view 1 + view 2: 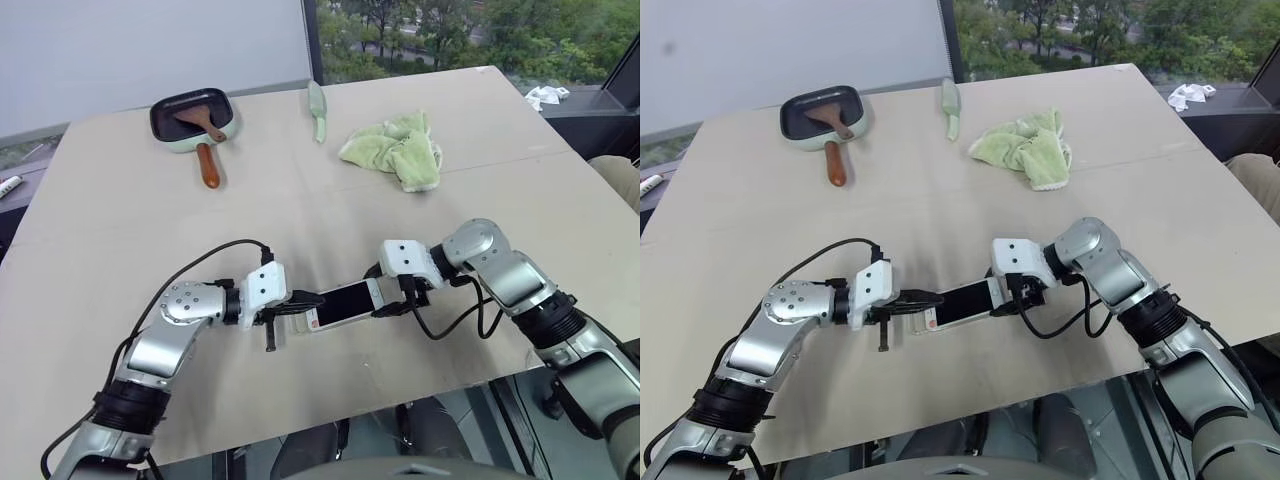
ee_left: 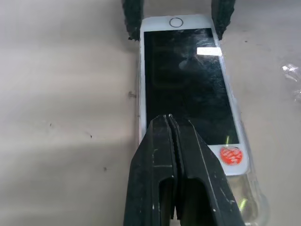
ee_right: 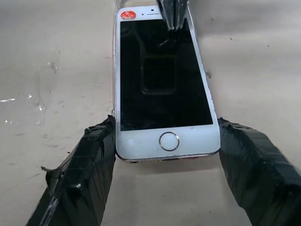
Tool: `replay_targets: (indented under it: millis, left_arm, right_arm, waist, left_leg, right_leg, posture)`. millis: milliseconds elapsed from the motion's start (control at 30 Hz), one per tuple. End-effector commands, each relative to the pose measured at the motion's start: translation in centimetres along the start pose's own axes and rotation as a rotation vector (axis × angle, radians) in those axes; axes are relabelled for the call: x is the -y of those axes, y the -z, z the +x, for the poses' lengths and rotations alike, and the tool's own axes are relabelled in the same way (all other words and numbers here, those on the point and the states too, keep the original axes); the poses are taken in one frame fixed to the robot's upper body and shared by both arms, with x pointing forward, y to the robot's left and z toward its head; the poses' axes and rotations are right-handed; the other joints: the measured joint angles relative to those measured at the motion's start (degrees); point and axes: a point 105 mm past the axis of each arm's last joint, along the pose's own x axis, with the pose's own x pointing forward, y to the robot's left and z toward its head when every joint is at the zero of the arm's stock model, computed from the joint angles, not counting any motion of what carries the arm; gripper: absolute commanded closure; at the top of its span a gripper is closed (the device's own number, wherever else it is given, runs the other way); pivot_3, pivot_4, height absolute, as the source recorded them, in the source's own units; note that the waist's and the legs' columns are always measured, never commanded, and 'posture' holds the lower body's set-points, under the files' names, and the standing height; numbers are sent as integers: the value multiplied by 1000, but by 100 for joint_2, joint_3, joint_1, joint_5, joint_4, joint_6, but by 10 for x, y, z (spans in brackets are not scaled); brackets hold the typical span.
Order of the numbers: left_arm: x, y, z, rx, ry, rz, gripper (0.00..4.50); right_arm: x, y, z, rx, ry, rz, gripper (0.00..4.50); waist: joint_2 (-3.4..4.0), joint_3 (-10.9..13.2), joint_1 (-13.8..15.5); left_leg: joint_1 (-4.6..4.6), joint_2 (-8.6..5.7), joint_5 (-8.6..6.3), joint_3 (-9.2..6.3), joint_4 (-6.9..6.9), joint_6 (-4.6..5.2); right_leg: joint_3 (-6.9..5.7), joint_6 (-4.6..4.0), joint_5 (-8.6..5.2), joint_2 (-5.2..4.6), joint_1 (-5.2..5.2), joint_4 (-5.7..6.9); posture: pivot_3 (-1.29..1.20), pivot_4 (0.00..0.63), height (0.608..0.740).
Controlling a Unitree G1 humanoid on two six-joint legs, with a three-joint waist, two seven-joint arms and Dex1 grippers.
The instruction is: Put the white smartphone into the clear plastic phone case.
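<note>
Right gripper (image 3: 165,155) clamps the phone (image 3: 162,80) by its edges; left gripper (image 2: 171,125), fingers together, presses the glass (slick, rigid); case (image 2: 244,197) looks thin and springy.

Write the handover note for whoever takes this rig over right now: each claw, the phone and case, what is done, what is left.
Left claw: shut, tips on the phone screen near its sticker end.
Right claw: shut on the phone's home-button end, one finger at each side.
Phone lies on the table between both claws; case shows around the sticker end.
Done: that end appears started in.
Left: seat the rest, release.
</note>
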Motion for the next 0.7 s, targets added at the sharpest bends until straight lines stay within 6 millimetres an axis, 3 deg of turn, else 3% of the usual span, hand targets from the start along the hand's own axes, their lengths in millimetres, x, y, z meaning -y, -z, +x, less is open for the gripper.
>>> replay_targets:
  millis: [33,300,367,433,700]
  left_arm:
    - [9,25,4,-91,23,-43,4482]
    - [17,32,7,-108,20,-40,4482]
    - [19,32,8,-107,20,-41,4500]
    - [19,32,8,-106,18,-42,4500]
    - [20,30,10,-103,26,-41,4500]
  right_arm:
    - [-2,-6,-1,1,5,-25,1592]
    - [3,-9,2,16,47,51,1592]
    - [4,-11,1,23,53,43,542]
    - [6,-14,-1,33,70,41,42]
    - [7,-21,-28,87,106,74,42]
  waist:
    - [0,-1,0]
    - [1,-13,7]
    - [1,-13,6]
    - [2,-14,4]
    - [2,-13,16]
  left_leg:
    - [4,0,0,0,0,0]
    - [16,0,0,0,2,0]
    - [20,0,0,0,2,0]
    - [22,0,1,0,2,-1]
    - [17,-3,0,-2,2,-1]
  right_leg:
    - [1,0,0,0,1,0]
    - [1,0,0,0,11,4]
    - [2,0,0,0,13,6]
    - [2,0,0,0,14,9]
    - [0,0,1,-3,13,5]
  posture:
    - [0,150,740]
    - [0,150,740]
    - [0,150,740]
    - [0,150,740]
    - [0,150,740]
